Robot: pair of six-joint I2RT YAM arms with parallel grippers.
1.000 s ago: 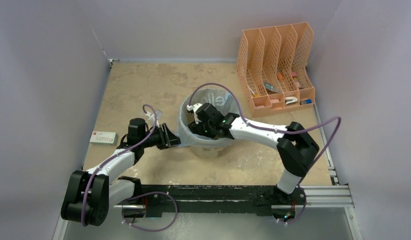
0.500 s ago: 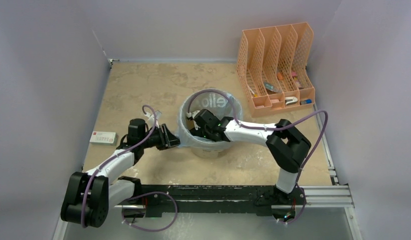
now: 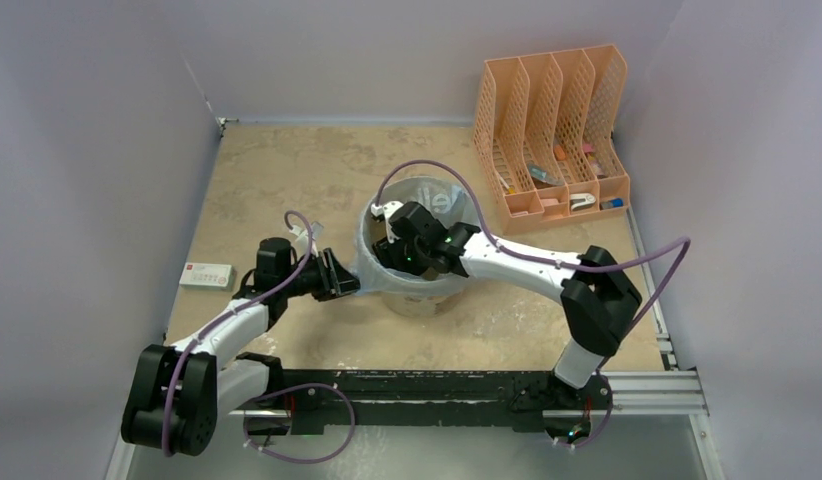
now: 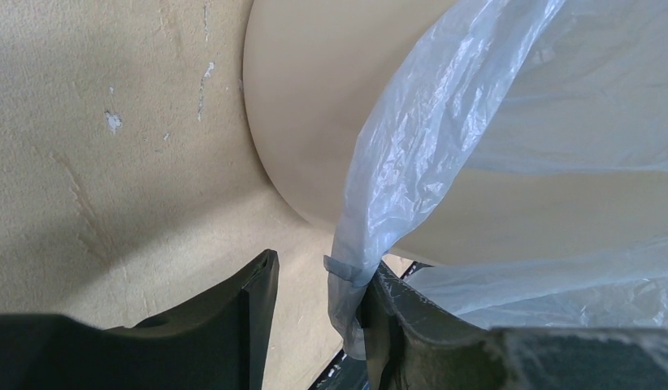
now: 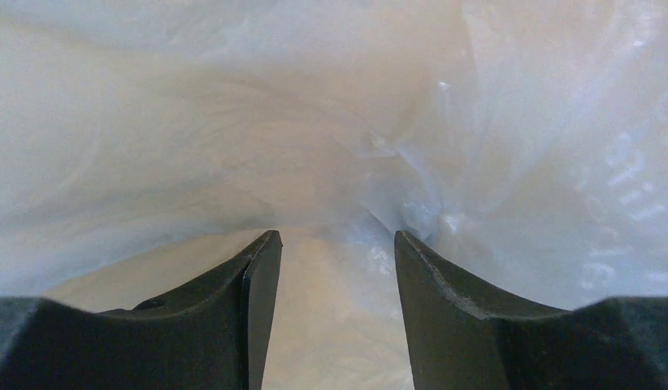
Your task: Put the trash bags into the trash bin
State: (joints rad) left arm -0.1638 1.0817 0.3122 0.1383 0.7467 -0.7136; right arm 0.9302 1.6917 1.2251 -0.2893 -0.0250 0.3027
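The trash bin (image 3: 419, 300) is a cream bucket in the middle of the table. The pale-blue trash bag (image 3: 371, 262) lines it and folds out over its rim. In the left wrist view the bag (image 4: 444, 122) hangs down the bin's (image 4: 314, 106) outer side. My left gripper (image 4: 323, 264) stands open by the bin's left side (image 3: 347, 278), with the bag's folded edge lying between the fingers against the right one. My right gripper (image 3: 395, 250) reaches down inside the lined bin. It is open (image 5: 335, 236), and only bag film (image 5: 331, 122) lies ahead of it.
An orange mesh file organizer (image 3: 552, 130) with small items stands at the back right. A small white and red box (image 3: 207, 275) lies at the table's left edge. Walls close the table in on the left, back and right.
The right arm's elbow swung in to the left half a second ago and is back out to the right now; its gripper stays inside the bin. The left arm has not moved.
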